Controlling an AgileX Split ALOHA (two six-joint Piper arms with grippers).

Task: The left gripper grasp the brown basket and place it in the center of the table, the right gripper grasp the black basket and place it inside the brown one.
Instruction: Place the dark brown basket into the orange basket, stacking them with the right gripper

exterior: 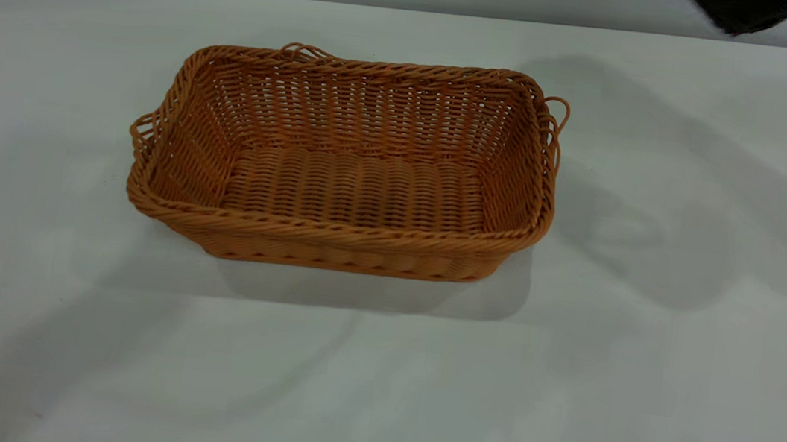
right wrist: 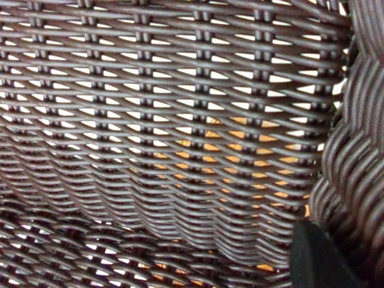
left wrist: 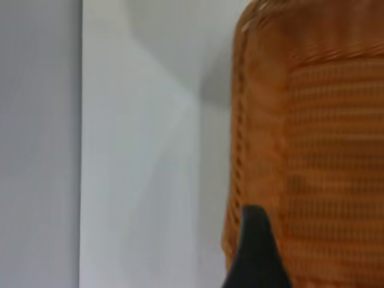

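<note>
The brown basket (exterior: 347, 170) sits empty on the white table (exterior: 678, 406), roughly mid-table, with bare tabletop open on every side of its braided rim. Up at the far right corner of the exterior view, a dark bit of the black basket (exterior: 746, 10) pokes in, off the table. Right wrist view is filled by its weave (right wrist: 168, 120), orange showing through the gaps. One left gripper finger (left wrist: 258, 255) is well above the brown basket's wall. The right claw grips the black basket; the left is empty. Can't tell whether the left is open or closed.

Brown basket (exterior: 348, 163) upright mid-table (exterior: 641, 402) (empty), black basket (right wrist: 150, 120) apparently held aloft.
</note>
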